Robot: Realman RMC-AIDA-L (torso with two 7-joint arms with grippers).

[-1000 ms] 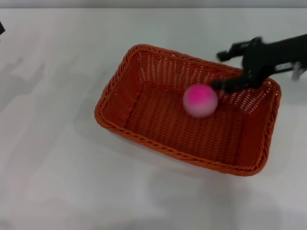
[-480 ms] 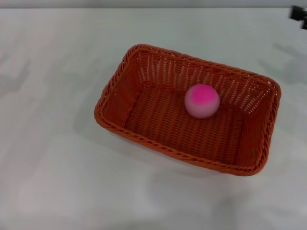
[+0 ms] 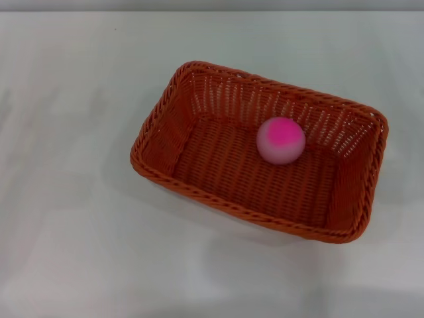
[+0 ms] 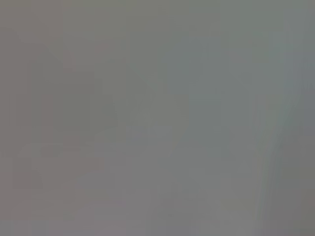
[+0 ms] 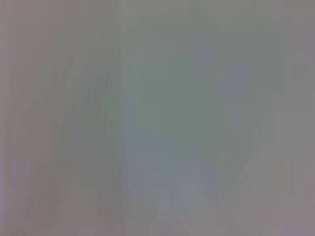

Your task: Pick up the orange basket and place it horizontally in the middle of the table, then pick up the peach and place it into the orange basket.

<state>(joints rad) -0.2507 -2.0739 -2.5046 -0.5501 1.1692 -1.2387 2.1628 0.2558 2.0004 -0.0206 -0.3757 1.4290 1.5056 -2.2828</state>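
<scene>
We see the peach resting inside the orange basket at frame centre on the table; neither gripper is in view, but both are open.

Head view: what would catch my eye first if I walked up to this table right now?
The orange basket would, sitting at a slant near the middle of the white table. Inside it, toward its far right part, rests the peach, pale pink with a bright magenta patch facing up. No arm or pincer shows, and both wrist views give only a plain grey blur.
</scene>
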